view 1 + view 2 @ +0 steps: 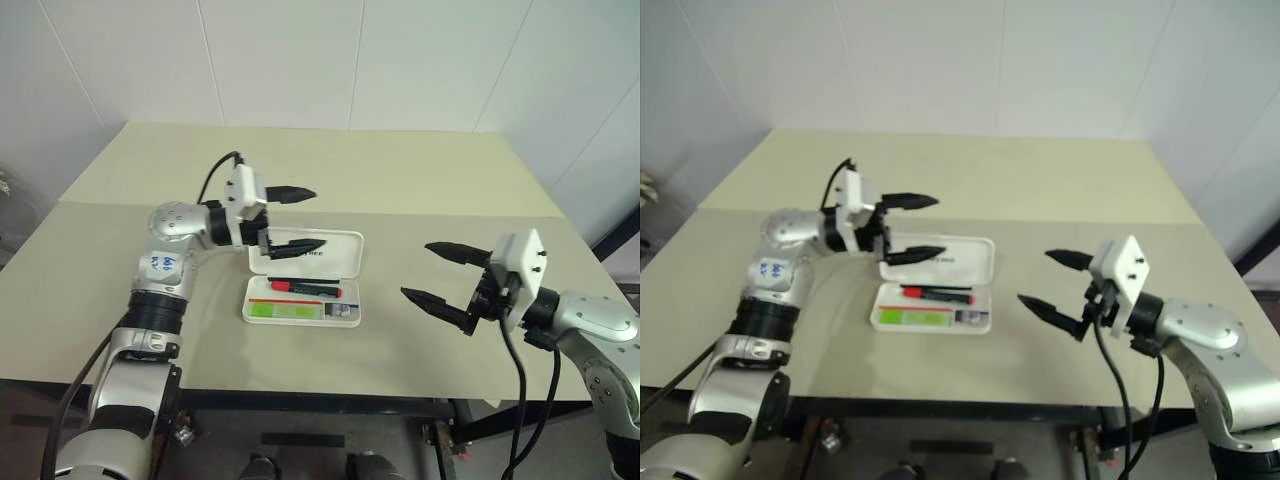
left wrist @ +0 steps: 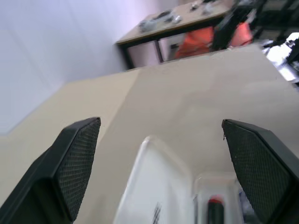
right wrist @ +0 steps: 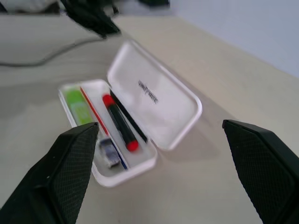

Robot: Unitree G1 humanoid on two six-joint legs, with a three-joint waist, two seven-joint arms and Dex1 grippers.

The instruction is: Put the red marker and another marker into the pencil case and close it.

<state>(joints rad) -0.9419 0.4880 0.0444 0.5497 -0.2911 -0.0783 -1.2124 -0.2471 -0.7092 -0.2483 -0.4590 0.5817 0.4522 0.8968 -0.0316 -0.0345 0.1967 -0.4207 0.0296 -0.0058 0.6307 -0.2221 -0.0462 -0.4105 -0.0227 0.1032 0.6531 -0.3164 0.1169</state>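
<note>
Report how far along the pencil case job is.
Done: the red marker and the green highlighter both lie inside the pencil case. In hand: nothing; the left gripper hangs open above the raised lid, and the right gripper is open, off to the case's side. Left: the lid is up, so the case must be closed.

White pencil case (image 1: 330, 247); black, red-tipped marker (image 1: 304, 289); light-green highlighter (image 1: 285, 311); beige table (image 1: 400, 190); stripe perhaps red-blue.
</note>
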